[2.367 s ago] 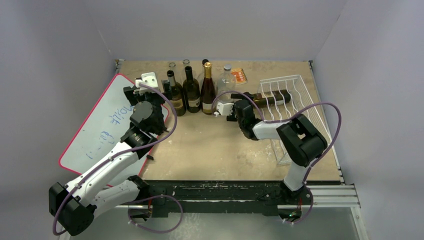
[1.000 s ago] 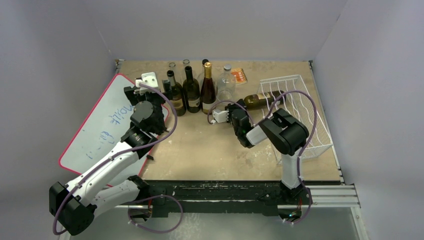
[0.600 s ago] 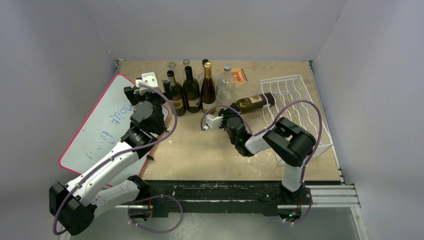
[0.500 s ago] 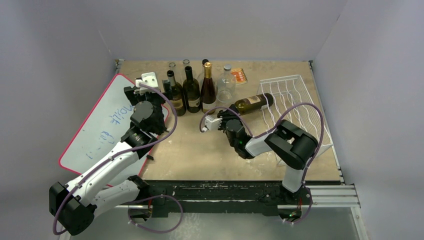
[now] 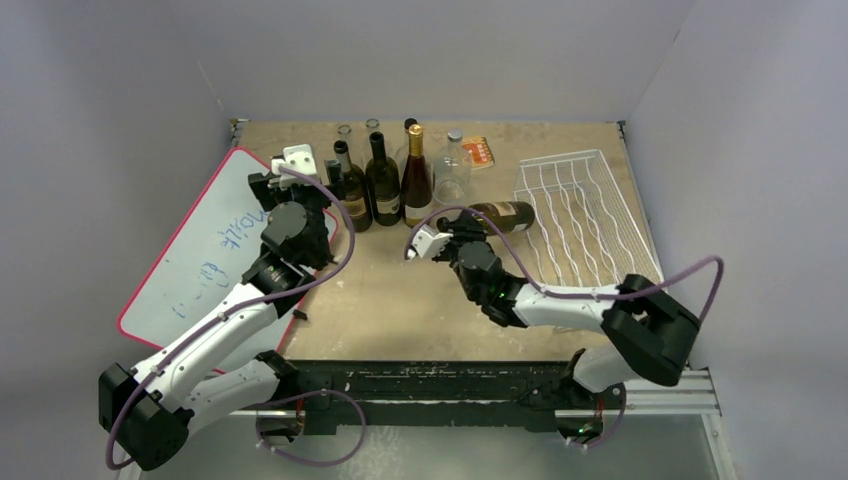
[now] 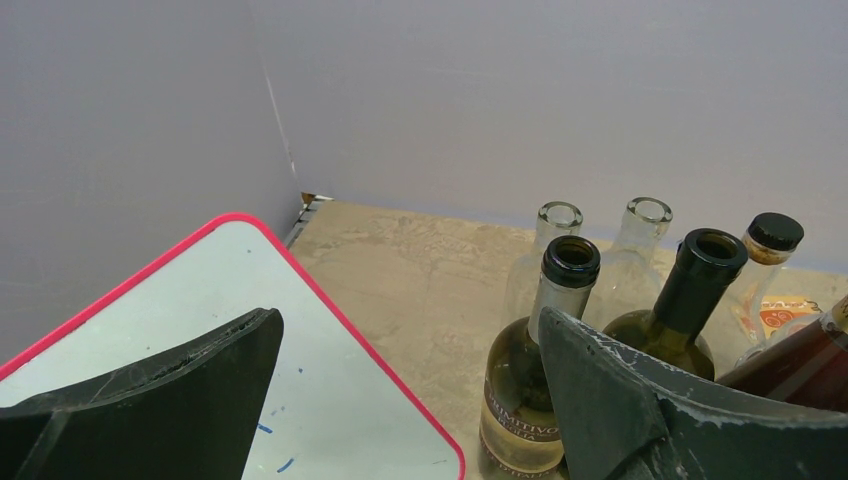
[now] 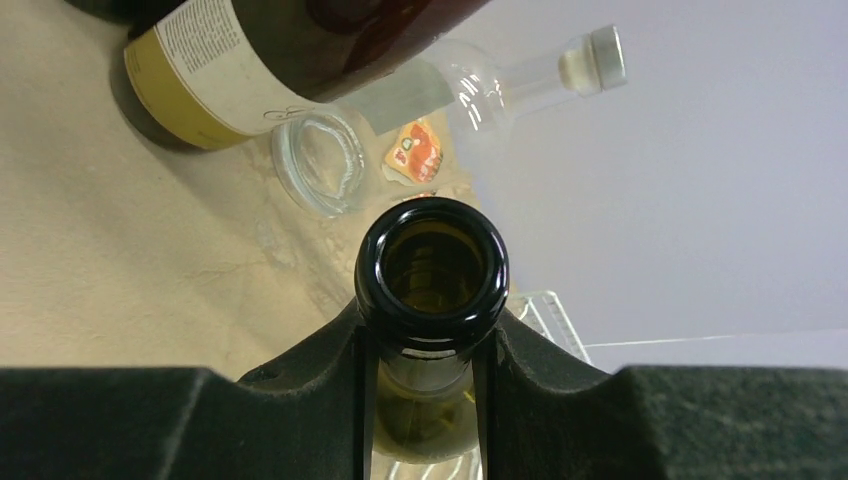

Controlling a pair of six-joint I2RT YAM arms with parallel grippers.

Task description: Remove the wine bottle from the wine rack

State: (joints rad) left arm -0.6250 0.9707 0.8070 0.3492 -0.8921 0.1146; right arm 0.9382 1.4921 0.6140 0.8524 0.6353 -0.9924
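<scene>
Wine bottle (image 5: 503,214) clear of the wine rack (image 5: 588,220), lying sideways just to its left, low over the table (image 5: 400,300). The right arm's (image 5: 570,298) jaws pinch its open neck tight. The left arm's (image 5: 215,335) jaws gape wide, gripping nothing, beside the standing bottles (image 5: 385,190) and whiteboard (image 5: 200,260).

top: high, looking down | wrists: close, facing back wall (image 6: 560,90) | shared: standing bottles (image 5: 385,190)
</scene>
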